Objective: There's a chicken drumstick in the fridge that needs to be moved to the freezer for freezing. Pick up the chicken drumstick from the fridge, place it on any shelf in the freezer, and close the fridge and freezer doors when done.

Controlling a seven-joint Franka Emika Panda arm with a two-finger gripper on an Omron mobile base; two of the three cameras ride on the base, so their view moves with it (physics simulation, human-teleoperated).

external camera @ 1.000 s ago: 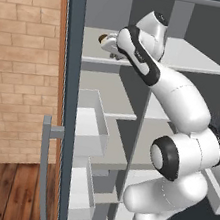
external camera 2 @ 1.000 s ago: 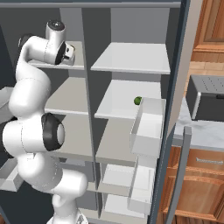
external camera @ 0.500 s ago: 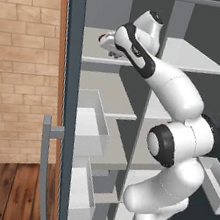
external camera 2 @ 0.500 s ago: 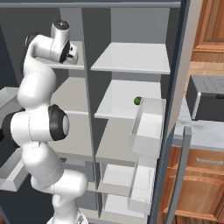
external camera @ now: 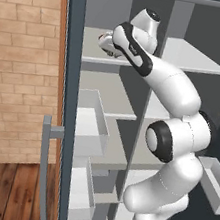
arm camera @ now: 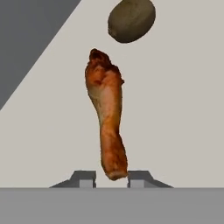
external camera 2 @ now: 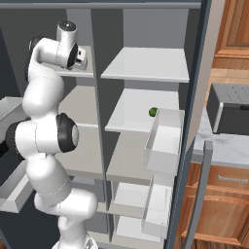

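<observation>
I had the arm reaching into the freezer [external camera: 102,106], the narrower left half of the appliance, with the end effector [external camera: 107,43] over its top shelf [external camera: 93,53]. Both doors stood open; the freezer door [external camera: 61,124] framed the left of my left base view.

From the hand camera, the chicken drumstick [arm camera: 106,111] lay flat on that shelf [arm camera: 175,109], its long axis running straight away from the end effector [arm camera: 112,178]. The thin stick end sat between the two fingertips [arm camera: 87,177]; the bulbous end pointed away toward a dark brown round lump [arm camera: 131,19] just beyond it. Whether the fingertips pressed the stick or stood just clear of it, I couldn't tell.

Over in the fridge [external camera 2: 146,126], a small green ball [external camera 2: 153,112] rested on a middle shelf.

I judged the placement nearly done, doors remaining.
</observation>
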